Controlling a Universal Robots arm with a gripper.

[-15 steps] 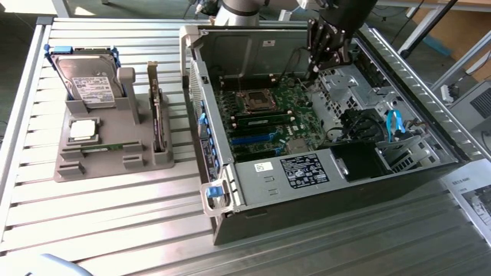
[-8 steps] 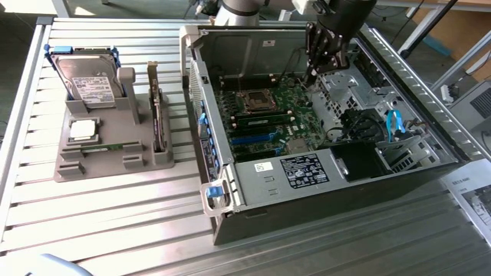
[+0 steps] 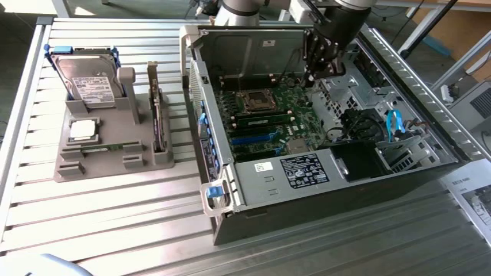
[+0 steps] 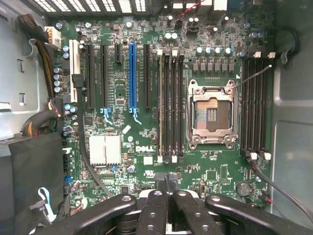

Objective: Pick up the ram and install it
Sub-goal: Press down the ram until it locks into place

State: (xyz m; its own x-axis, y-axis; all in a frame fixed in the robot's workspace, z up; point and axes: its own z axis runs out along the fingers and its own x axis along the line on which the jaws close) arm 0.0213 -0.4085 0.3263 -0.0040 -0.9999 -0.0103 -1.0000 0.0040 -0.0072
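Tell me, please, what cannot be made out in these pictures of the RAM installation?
The ram: the wrist view sees it edge-on in its slot, so its end latches' state is unclear.
The motherboard: wrist view, a strip of it is hidden behind the shut gripper.
The hard drive: exterior view, label print too small to read.
The printed sheet: cut off at the exterior view's right edge.

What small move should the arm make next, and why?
Probably lift straight up, away from the motherboard: the hand is shut with nothing seen in it, while what looks like the ram lies in the grey tray.
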